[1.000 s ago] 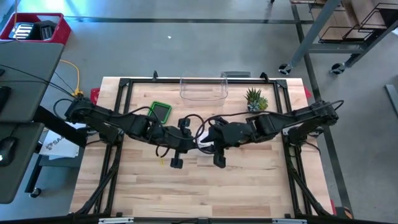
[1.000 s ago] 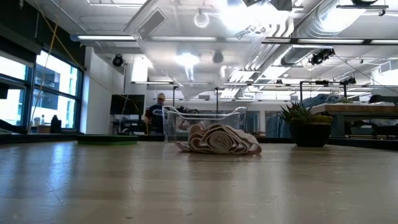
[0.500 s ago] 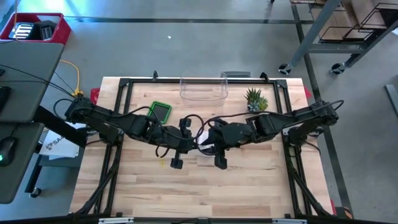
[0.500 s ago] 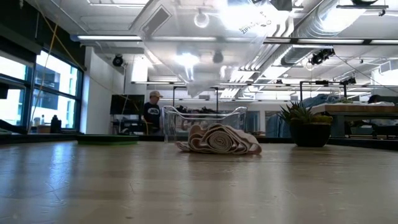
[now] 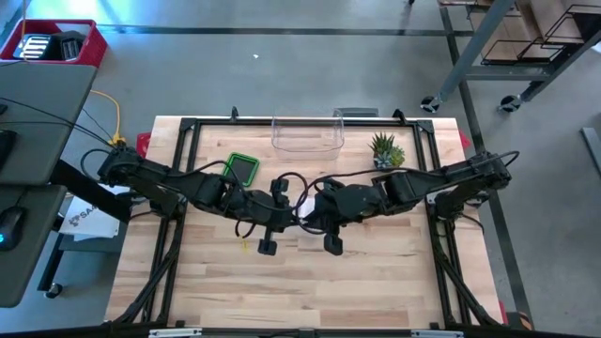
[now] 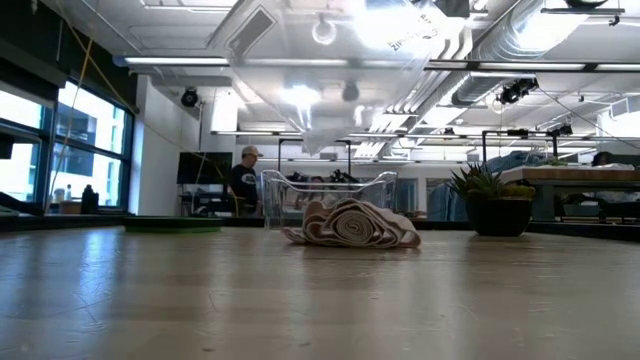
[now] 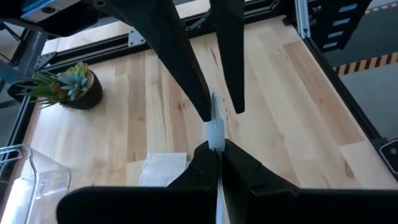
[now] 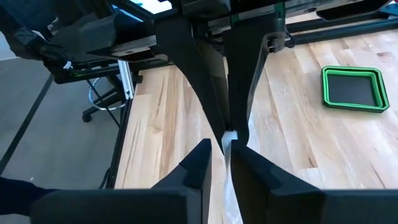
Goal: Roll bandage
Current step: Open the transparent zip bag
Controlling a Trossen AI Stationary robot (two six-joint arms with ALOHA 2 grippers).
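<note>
Two tools meeting mid-surface, left tool [image 7: 217, 152] pinching the clear plastic bag, right tool [image 8: 221, 152] nearly pressed together around it, loose roll [image 6: 350, 224] below.

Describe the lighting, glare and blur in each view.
Low view: ceiling lights glare white; the near table is soft, the bandage sharper. High view: even light, faint shadows. Left wrist view: its own dark fingers are blurred. Right wrist view: a similar blur on its fingers.

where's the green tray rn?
High view: the green tray sits on the table's left half, toward the far edge, just beyond the left arm and left of the clear plastic bin.
</note>
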